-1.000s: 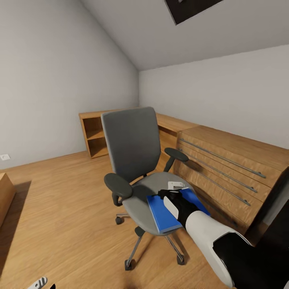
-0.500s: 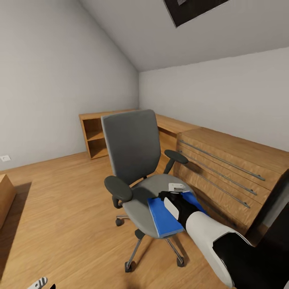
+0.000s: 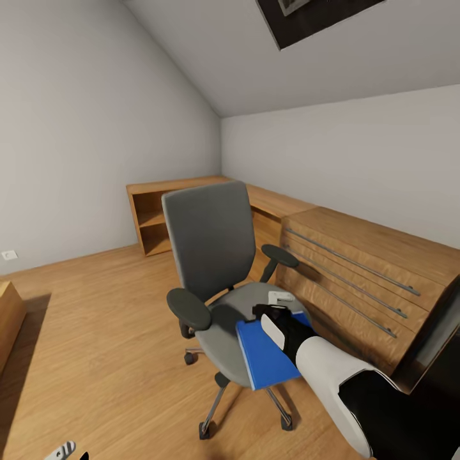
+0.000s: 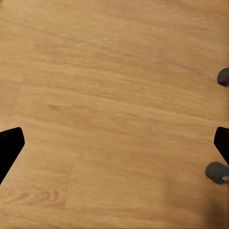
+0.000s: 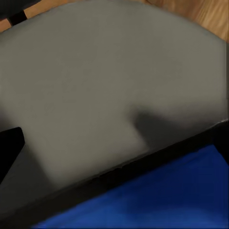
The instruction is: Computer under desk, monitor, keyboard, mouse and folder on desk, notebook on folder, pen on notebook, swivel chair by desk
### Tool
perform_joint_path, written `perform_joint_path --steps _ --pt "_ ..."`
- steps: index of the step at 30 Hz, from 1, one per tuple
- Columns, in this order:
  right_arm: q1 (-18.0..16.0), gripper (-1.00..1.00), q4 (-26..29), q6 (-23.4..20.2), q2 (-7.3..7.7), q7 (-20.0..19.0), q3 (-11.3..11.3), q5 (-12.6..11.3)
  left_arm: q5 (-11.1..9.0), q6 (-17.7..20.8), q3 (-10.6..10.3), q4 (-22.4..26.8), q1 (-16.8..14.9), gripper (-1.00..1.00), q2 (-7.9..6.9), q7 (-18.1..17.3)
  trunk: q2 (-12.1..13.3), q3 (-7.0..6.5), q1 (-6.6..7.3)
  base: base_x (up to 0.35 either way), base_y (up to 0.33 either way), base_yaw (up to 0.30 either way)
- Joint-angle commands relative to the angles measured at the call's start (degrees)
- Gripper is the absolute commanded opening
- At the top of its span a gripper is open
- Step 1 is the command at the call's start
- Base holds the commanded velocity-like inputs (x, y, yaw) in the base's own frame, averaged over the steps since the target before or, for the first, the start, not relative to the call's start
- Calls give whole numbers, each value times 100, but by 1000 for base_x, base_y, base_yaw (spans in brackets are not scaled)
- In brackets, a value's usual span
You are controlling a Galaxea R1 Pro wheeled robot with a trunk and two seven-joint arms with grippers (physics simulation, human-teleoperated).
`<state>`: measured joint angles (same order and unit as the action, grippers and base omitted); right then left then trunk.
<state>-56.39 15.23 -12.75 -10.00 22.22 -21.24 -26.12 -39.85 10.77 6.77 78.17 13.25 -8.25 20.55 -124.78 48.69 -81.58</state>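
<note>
Blue folder (image 3: 265,351) overhangs the swivel chair (image 3: 220,281) seat's front edge, right tool (image 3: 271,316) upon it.

The folder (image 3: 265,351) lies on the swivel chair (image 3: 211,255) seat — chest of drawers (image 3: 358,275) right of it.

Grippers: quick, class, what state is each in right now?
Left gripper: fingers open, holding nothing.
Right gripper: at the flat bright-blue folder; state cannot be told.

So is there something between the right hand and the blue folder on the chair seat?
Nothing visible does. The right hand is already at the folder, which lies on the swivel chair seat. Whether the fingers grip it cannot be told.
</note>
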Motion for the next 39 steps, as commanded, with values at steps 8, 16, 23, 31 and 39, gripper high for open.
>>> perform_joint_path --steps 8,16,23,31,39 --pt "-4 100 17 -30 0 36 -37 -21 -41 22 0 14 2 100 1 28 280 -121 155 0 0 0" --pt "-4 100 33 23 0 36 -31 -18 -41 22 -1 14 2 100 2 28 280 -121 155 0 0 0" --pt "1 100 273 101 0 55 -17 -23 -39 22 -1 14 2 100 0 28 280 -121 155 0 0 0" --pt "912 100 2333 -504 0 88 6 -19 -33 16 0 14 2 100 6 28 280 -121 155 0 0 0" --pt "3068 100 6422 -1426 316 105 103 -283 -37 14 -21 -34 2 100 18 31 280 -121 155 0 0 0"
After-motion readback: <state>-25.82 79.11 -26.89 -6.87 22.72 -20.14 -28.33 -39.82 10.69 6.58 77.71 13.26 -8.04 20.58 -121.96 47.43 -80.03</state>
